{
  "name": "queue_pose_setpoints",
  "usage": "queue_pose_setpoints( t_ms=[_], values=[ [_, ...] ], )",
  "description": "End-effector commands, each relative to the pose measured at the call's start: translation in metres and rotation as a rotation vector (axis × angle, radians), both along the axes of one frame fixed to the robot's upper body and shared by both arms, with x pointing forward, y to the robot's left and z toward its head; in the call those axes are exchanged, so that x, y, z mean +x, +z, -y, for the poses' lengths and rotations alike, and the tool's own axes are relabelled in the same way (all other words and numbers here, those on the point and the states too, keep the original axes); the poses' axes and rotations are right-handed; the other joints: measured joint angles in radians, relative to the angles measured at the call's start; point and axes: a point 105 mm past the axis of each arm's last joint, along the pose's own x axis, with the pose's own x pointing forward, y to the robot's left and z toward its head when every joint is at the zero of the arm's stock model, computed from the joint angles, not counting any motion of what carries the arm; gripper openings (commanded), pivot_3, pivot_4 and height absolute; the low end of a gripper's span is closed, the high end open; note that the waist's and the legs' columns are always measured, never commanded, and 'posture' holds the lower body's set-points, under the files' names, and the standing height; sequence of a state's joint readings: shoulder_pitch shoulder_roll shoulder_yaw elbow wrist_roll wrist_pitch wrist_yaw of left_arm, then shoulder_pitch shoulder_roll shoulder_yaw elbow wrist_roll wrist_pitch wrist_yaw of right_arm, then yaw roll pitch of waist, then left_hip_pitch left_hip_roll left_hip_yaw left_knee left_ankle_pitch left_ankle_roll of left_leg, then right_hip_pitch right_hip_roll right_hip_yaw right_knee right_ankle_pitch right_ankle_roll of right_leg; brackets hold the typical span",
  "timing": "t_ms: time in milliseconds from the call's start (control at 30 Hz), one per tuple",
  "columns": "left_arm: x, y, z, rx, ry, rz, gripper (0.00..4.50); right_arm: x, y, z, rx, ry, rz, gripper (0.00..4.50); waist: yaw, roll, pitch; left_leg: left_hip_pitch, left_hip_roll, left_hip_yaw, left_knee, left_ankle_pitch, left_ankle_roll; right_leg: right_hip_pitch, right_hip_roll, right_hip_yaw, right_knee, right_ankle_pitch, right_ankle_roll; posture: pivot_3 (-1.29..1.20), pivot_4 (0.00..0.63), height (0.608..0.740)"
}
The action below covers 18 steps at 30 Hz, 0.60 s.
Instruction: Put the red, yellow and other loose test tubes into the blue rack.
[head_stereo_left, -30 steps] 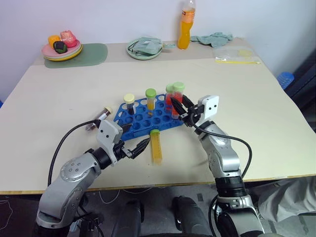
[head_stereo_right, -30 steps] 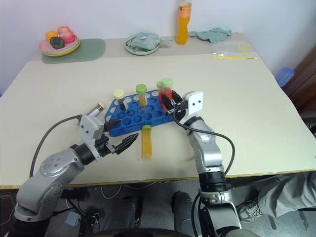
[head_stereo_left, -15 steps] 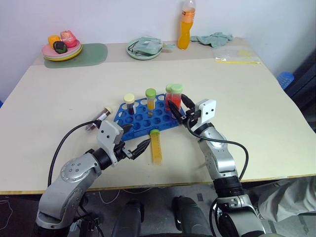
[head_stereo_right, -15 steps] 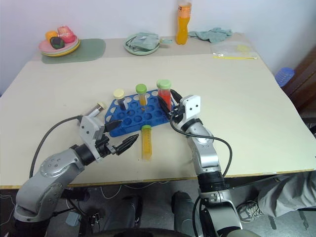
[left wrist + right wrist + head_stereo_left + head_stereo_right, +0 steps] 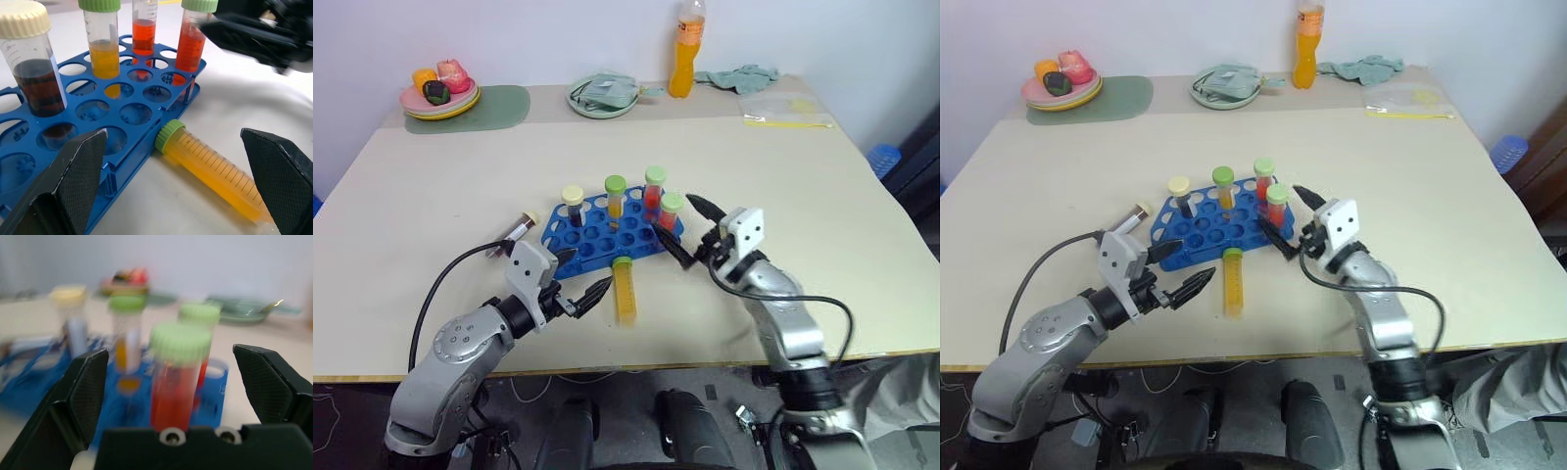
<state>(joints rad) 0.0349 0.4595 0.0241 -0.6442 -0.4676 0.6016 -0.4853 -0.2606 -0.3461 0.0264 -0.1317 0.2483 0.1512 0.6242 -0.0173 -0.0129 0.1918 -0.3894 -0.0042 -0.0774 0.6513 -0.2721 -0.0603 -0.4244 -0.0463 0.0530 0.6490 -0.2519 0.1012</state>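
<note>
Red tube (image 5: 671,210) now stands in the rack's (image 5: 597,238) near right corner; right gripper (image 5: 690,227) has released it and backed off, jaws wide and empty. Left gripper (image 5: 576,291) wide, empty

A pale beige worktop (image 5: 822,186) carries the blue rack (image 5: 597,238) near its middle. Just in front of the rack lies a yellow tube (image 5: 625,291) on its side, green cap touching the rack's edge. A dark tube (image 5: 512,233) lies beside the rack's left end. Along the far edge sit a green mat (image 5: 499,106), a plate with cloth (image 5: 602,96), an orange bottle (image 5: 682,54), a crumpled cloth (image 5: 736,75) and a clear bag (image 5: 781,110).
</note>
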Motion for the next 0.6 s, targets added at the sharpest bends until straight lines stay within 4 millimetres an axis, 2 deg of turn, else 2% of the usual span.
queue_pose_setpoints(
  t_ms=[33,133,200,300,400,467,600],
  values=[
    [0.000,0.005,-0.014,0.007,0.024,0.026,4.50,-0.017,0.018,0.017,-0.018,0.083,-0.089,4.46,-0.001,0.000,0.000,0.000,0.000,0.000,0.000,0.000,0.000,0.000,0.000,0.000,0.000,0.000,0.000,0.00,0.150,0.740],
    [0.003,-0.002,-0.042,0.076,0.071,0.015,4.50,-0.038,0.028,0.026,-0.053,0.203,-0.329,4.46,-0.004,0.001,0.000,0.001,0.001,0.000,0.000,0.000,0.000,0.000,0.001,0.000,0.000,0.000,-0.001,0.00,0.150,0.740],
    [0.006,-0.006,-0.055,0.117,0.089,0.011,4.50,-0.049,0.031,0.020,-0.098,0.257,-0.433,4.46,-0.005,0.001,0.000,0.001,0.001,0.000,-0.001,0.000,0.000,0.000,0.001,0.000,0.000,-0.001,-0.001,0.00,0.150,0.740],
    [0.007,-0.011,-0.068,0.162,0.086,0.006,4.50,-0.061,0.024,0.004,-0.221,0.286,-0.597,4.46,-0.005,0.000,0.000,0.001,0.001,0.000,-0.001,0.000,0.001,0.000,0.002,0.000,0.000,-0.001,-0.002,0.00,0.150,0.740],
    [0.004,-0.016,-0.074,0.179,0.063,-0.007,4.50,-0.058,0.011,-0.009,-0.249,0.244,-0.842,4.46,-0.004,-0.001,0.000,0.000,0.001,0.000,0.000,0.000,0.000,0.000,0.001,0.000,-0.001,-0.001,-0.002,0.00,0.150,0.740],
    [0.002,-0.020,-0.076,0.181,0.050,-0.017,4.50,-0.056,0.011,-0.019,-0.273,0.256,-0.889,4.46,0.002,-0.001,0.000,0.000,0.001,0.000,0.000,0.000,0.000,0.000,0.001,0.000,-0.001,-0.001,-0.002,0.00,0.150,0.740],
    [-0.003,-0.030,-0.078,0.187,0.051,-0.029,4.50,-0.037,0.009,-0.035,-0.284,0.213,-0.989,4.46,0.003,-0.001,0.000,-0.002,0.000,0.000,0.000,0.000,0.001,-0.001,-0.001,-0.001,-0.002,-0.001,-0.002,0.00,0.150,0.740]
  ],
)
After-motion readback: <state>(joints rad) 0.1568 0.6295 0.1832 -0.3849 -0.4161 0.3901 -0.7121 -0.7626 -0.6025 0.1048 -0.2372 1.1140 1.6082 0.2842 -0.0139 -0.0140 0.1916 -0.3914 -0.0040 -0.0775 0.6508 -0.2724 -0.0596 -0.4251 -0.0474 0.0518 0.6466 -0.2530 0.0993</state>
